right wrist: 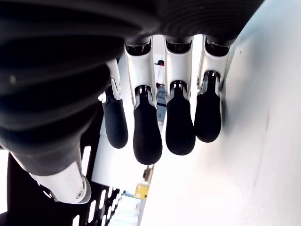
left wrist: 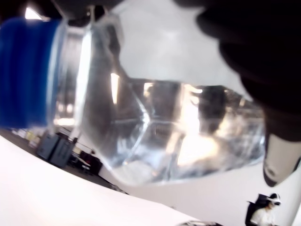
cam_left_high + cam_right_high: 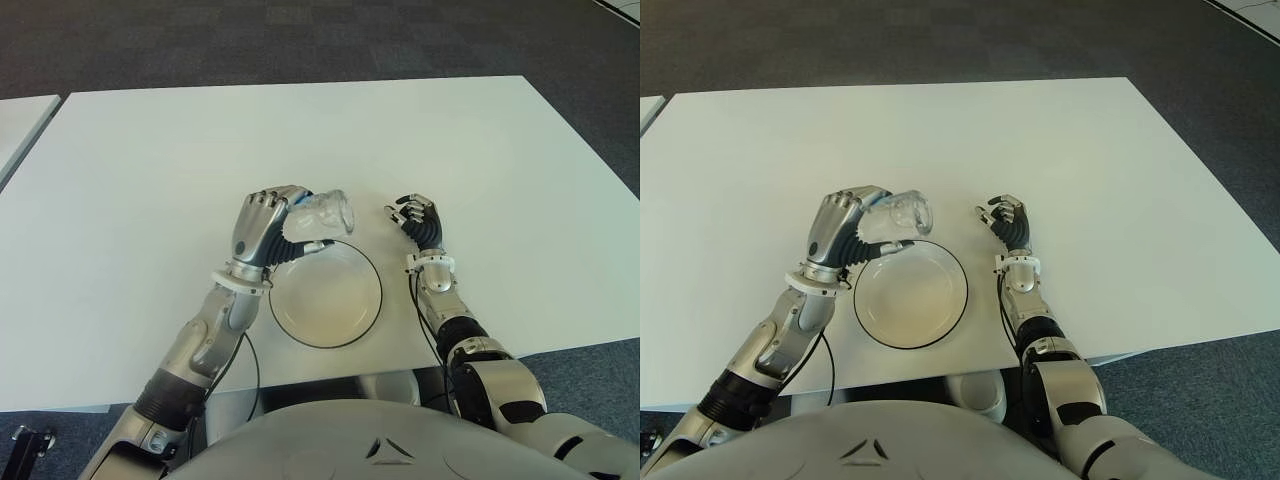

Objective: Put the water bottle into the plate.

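My left hand [image 3: 268, 225] is clamped around the water bottle [image 3: 325, 213], holding it tipped on its side above the far rim of the plate [image 3: 326, 294]. My right hand [image 3: 418, 222], fingers loosely curled and empty, shows right of the plate on the counter [image 3: 150, 170].

I see 1 white table [image 3: 450, 150] filling most of my view, dark grey carpet [image 3: 300, 40] beyond its far edge, and a second white tabletop [image 3: 20, 120] at far left.

Wide bare worktop [image 3: 150, 170] all round. The plate [image 3: 326, 295] lies open from above. At its far rim the left hand [image 3: 268, 228] holds the water bottle [image 3: 325, 212]; the right hand [image 3: 418, 222] flanks its right side, apart.
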Available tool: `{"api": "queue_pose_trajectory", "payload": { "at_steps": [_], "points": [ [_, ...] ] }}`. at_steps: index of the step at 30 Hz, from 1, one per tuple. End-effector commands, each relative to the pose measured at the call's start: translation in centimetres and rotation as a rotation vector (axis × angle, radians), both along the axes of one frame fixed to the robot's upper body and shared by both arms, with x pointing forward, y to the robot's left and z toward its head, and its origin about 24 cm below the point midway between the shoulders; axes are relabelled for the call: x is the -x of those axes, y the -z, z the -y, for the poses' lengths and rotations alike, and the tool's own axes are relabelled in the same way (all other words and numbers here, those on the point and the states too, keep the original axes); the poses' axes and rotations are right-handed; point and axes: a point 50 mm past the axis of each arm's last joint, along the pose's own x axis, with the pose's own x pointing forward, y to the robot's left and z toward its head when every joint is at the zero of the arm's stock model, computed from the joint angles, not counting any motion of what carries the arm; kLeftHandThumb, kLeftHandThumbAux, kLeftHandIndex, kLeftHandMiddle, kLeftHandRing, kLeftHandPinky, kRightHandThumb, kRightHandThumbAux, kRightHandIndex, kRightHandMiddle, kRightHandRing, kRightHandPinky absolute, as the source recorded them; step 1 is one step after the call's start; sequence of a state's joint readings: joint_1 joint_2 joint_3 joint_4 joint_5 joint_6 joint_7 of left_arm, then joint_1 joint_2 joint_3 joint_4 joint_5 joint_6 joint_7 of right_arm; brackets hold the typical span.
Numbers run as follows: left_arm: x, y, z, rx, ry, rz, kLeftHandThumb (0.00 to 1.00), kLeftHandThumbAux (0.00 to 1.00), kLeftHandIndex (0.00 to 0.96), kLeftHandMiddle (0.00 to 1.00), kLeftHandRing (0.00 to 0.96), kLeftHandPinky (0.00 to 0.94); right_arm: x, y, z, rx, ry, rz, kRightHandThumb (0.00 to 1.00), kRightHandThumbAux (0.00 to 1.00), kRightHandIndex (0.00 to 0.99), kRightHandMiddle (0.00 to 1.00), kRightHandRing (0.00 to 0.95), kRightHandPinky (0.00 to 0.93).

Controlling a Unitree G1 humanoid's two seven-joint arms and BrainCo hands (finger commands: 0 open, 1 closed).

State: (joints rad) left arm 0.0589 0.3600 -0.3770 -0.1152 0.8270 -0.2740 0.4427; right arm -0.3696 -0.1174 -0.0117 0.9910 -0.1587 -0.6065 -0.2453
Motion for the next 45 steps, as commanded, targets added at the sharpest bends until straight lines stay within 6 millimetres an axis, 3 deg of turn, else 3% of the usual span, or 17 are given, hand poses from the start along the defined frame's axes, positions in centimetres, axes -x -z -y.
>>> {"api": "queue_pose_trajectory", "payload": {
  "at_steps": [1, 13, 24, 33, 45],
  "points": [
    [0.4, 0.3, 0.8, -0.069, 0.12, -0.076, 0.855, 0.665, 0.404, 0.548, 0.873, 0.845, 0.4, 0.5, -0.3, 0.002, -0.007, -0.029, 0.709, 0.729, 0.435, 0.697, 0.686, 0.619],
    [1.0, 1.9, 1.6, -0.1, 0.228, -0.31, 0.852, 0.667, 0.4, 0.546, 0.868, 0.842, 0.4, 0.6, -0.3, -0.004, -0.006, -0.031, 0.708, 0.729, 0.434, 0.678, 0.679, 0.649],
    [0.8, 3.9, 2.5, -0.165, 0.308, -0.464, 0.852, 0.667, 0.399, 0.545, 0.87, 0.85, 0.4, 0.6, -0.3, -0.008, 0.0, -0.033, 0.709, 0.728, 0.435, 0.681, 0.674, 0.614],
    [1.0, 5.2, 2.8, -0.214, 0.325, -0.607, 0.852, 0.668, 0.4, 0.54, 0.84, 0.799, 0.5, 0.4, -0.3, -0.003, -0.011, -0.016, 0.709, 0.729, 0.436, 0.704, 0.695, 0.631],
    [1.1, 5.4, 2.7, -0.281, 0.306, -0.611, 0.849, 0.661, 0.414, 0.576, 0.757, 0.706, 0.5, 0.4, -0.4, -0.002, -0.012, -0.007, 0.709, 0.73, 0.434, 0.697, 0.695, 0.642]
  ]
}}
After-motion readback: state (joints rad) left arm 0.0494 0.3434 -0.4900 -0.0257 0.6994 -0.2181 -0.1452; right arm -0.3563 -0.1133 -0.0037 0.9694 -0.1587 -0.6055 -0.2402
